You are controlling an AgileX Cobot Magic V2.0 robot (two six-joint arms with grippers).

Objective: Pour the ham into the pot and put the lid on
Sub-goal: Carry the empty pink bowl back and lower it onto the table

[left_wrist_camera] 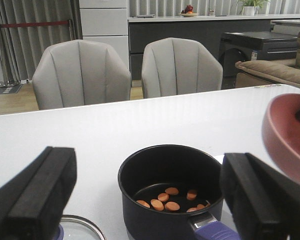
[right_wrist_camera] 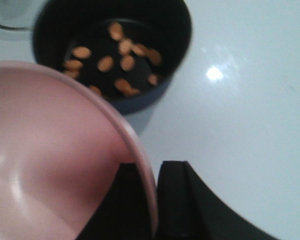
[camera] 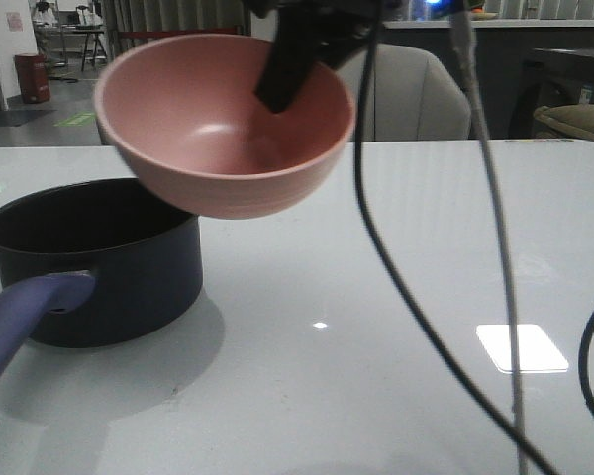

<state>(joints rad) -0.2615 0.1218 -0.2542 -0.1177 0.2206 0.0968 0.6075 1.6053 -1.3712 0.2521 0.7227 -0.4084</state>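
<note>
My right gripper [right_wrist_camera: 150, 200] pinches the pink bowl [camera: 228, 129] by its rim, tipped beside the pot [left_wrist_camera: 171, 192] on the bench [camera: 396, 297]; the ham [left_wrist_camera: 171, 198] lies inside. My left gripper [left_wrist_camera: 147, 200] hangs wide open, empty, near the lid [left_wrist_camera: 77, 228], ready to cover.

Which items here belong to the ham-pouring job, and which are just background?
Job:
ham in the pot
pink bowl, rim clamped in the right tool
lid
left tool, open

Background:
chairs
cables
</note>
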